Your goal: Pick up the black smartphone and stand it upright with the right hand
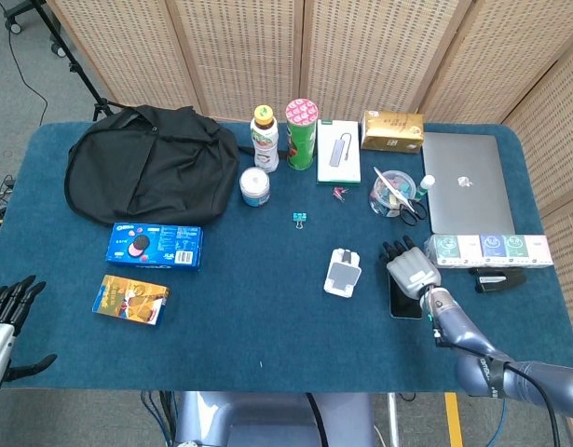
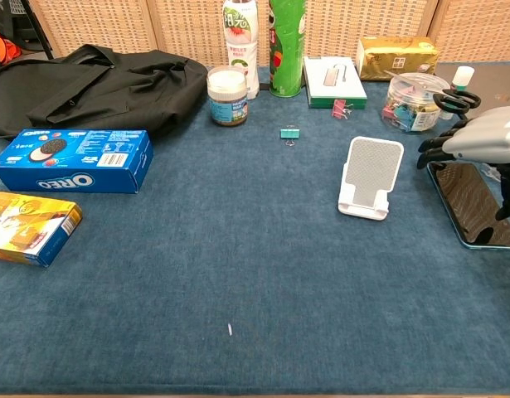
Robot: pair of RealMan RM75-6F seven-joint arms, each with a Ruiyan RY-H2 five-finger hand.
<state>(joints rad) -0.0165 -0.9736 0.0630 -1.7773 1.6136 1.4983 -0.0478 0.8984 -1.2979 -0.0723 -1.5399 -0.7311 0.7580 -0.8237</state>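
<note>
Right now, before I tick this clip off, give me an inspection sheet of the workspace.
Surface: blue cloth table, flat.
Job's things: black smartphone lying flat, screen up, right of the white phone stand; not yet lifted.
Clutter: black bag, Oreo box, yellow box, jar, bottle, green can, binder clip, clip tub with scissors, laptop.
Hands: right hand over the smartphone's upper half, fingers spread, contact unclear; left hand at the table's left edge, holding nothing.
Cables: several, at far left and along the table's front edge.
Surroundings: woven screens behind.
</note>
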